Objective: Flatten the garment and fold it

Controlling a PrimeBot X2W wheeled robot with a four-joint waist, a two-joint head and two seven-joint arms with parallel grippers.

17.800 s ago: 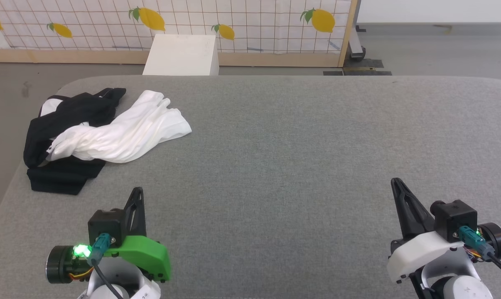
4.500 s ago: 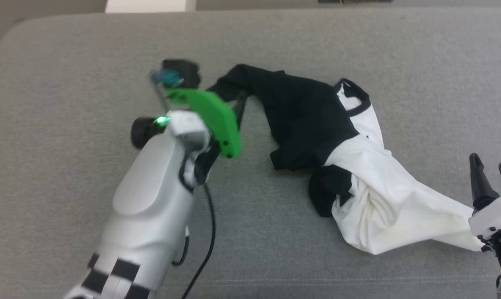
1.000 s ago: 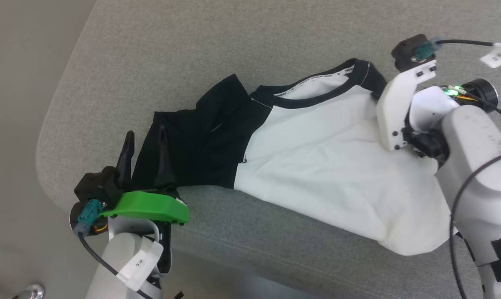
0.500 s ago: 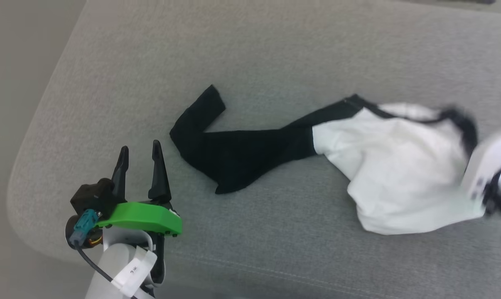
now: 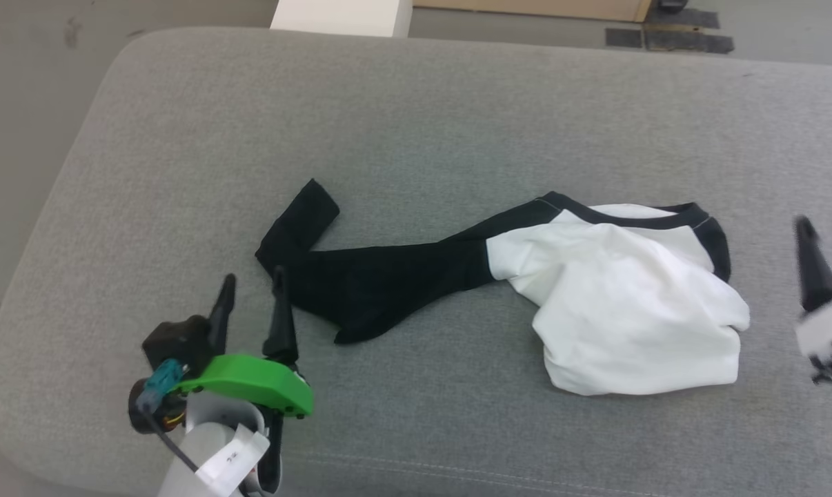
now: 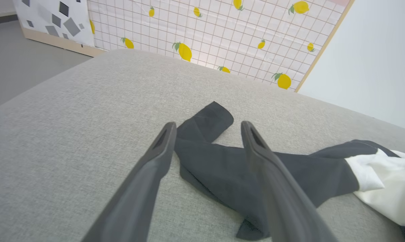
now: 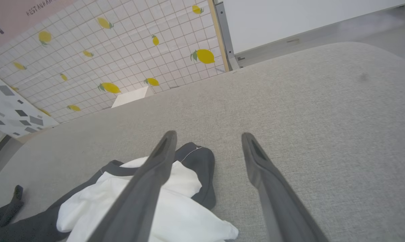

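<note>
The grey fabric-covered table [image 5: 416, 103] carries the shirt [image 5: 630, 310] across its near half. The white body [image 5: 637, 338] is bunched in a heap at the right, and a twisted black strip [image 5: 388, 283] trails off to the left, ending in a bent tip. This looks like the flattening step, and it is far from done; no fold can start yet.

The left gripper [image 5: 253, 290] hovers just beside the near-left end of the black strip, its fingers [image 6: 148, 174] spread apart with nothing between them. The right gripper [image 5: 826, 238] stands to the right of the white heap, near the black neck trim [image 5: 716, 245], also spread and holding nothing.

The next move probably calls for each gripper to pinch an outer edge and draw the cloth apart until it lies in one layer.

The hem and any second sleeve are buried in the heap. Whether the black strip is a sleeve or a side panel is unclear. The right gripper is cut off by the edge of the head view.
</note>
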